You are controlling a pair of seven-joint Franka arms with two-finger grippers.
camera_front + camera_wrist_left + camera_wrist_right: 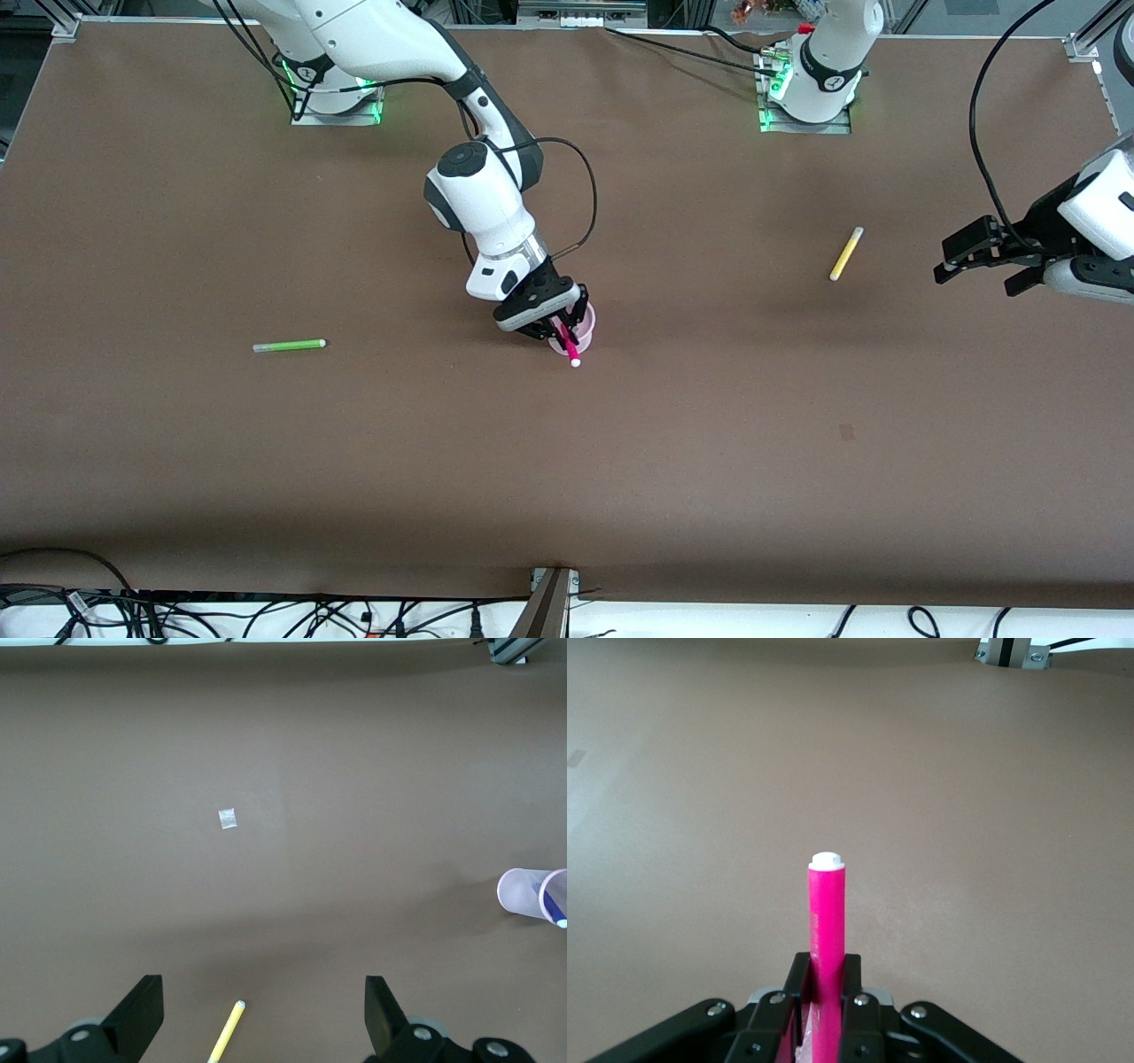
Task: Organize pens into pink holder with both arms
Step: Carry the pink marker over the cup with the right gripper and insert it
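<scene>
Right wrist view shows the right end effector [825, 1005] clamped on the magenta pen [827, 939], held over the pink holder [580, 332] near the middle of the counter [709, 425], the pen's pale tip pointing toward the front camera. Over the counter's left-arm end the left end effector [979, 266] hangs with its fingers spread wide and nothing between them, the yellow pen [846, 253] lying near it on the counter. Well apart, toward the right arm's end, the green pen [289, 346] lies flat, about as near the front camera as the holder
</scene>
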